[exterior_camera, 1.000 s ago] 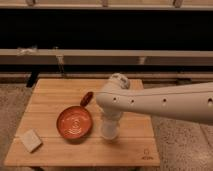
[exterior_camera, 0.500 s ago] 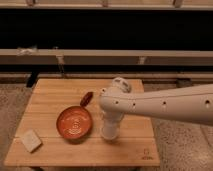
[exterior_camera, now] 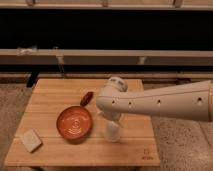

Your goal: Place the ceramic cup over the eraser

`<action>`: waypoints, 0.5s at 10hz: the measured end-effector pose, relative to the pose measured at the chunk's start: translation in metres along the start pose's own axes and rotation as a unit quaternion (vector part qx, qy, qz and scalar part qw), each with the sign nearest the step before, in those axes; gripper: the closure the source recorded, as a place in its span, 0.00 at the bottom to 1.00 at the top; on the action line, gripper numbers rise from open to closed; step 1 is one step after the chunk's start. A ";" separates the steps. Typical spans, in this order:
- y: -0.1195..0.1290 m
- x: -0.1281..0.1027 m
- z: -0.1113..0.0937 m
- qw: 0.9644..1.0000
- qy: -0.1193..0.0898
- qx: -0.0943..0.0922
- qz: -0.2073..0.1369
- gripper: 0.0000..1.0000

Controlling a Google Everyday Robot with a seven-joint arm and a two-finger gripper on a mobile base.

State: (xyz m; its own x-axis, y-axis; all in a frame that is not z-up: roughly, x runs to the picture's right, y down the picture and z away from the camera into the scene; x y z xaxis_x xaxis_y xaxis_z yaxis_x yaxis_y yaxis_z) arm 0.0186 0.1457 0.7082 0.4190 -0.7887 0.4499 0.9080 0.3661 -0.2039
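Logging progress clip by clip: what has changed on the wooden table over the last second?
Very little. The white arm's gripper has stayed over the small off-white ceramic cup to the right of the orange bowl, shifting only slightly; the cup has moved slightly to the right and toward the front but has not visibly been lifted. The bowl, the pale beige block near the front left corner and the small dark reddish oblong behind the bowl lie as before.
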 end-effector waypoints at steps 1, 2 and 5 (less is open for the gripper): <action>-0.003 0.001 -0.003 1.000 0.002 0.002 -0.004 0.20; -0.002 0.000 -0.003 1.000 0.000 0.001 -0.004 0.20; -0.002 0.000 -0.003 1.000 0.001 0.001 -0.004 0.20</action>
